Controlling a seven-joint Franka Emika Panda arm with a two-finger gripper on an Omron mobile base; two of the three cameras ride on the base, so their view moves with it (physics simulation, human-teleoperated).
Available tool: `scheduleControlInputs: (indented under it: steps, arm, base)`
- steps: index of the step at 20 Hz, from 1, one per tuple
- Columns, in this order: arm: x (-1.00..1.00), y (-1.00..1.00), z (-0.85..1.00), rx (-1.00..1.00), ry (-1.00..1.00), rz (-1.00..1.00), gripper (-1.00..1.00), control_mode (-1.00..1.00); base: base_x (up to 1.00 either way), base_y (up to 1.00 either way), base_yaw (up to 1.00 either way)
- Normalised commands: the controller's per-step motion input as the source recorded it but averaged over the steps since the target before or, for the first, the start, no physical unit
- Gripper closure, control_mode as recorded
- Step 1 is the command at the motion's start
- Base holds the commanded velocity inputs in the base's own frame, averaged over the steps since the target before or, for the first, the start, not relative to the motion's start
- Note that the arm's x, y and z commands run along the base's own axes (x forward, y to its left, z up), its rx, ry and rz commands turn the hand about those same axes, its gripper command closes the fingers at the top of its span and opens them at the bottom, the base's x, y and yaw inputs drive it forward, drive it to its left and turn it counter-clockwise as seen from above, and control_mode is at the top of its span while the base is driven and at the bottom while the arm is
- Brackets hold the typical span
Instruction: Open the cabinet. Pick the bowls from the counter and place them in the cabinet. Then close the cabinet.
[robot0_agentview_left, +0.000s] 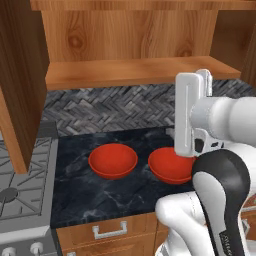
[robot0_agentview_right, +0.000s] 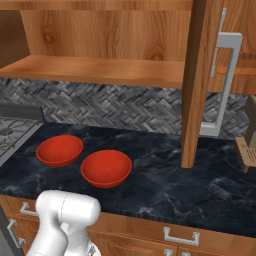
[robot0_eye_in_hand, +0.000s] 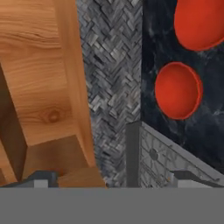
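The cabinet (robot0_agentview_right: 100, 70) stood open, and 2 red bowls (robot0_agentview_left: 113, 160) waited on the counter (robot0_agentview_right: 190, 175). The gripper (robot0_eye_in_hand: 111, 178), jaws apart and empty, needed to descend toward 1 bowl, at 1 o'clock in the hand view.

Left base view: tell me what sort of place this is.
A kitchen, rendered. A gas stove sits beside a dark marbled counter with two red bowls on it, and an open wooden wall cabinet hangs above a herringbone tile backsplash.
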Motion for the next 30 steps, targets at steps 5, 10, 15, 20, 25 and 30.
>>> scheduleControlInputs:
  steps: [5,10,15,20,25,30]
  arm:
    - [0.09,-0.2,-0.22,-0.03,0.21,-0.31,-1.0,-1.0]
    - [0.03,-0.21,-0.21,-0.02,0.19,-0.32,-1.0,-1.0]
    - [0.0,-0.24,-0.26,-0.03,0.09,-0.31,-1.0,-1.0]
    - [0.0,-0.27,-0.34,-0.04,0.06,-0.33,-1.0,-1.0]
    - [0.02,-0.11,-0.34,-0.01,0.01,-0.21,-1.0,-1.0]
    - [0.02,-0.02,-0.24,0.0,0.0,-0.07,-1.0,-1.0]
  base:
    - [0.0,0.0,0.0]
    - [0.0,0.0,0.0]
    - [0.0,0.0,0.0]
    - [0.0,0.0,0.0]
    - [0.0,0.0,0.0]
    - [0.0,0.0,0.0]
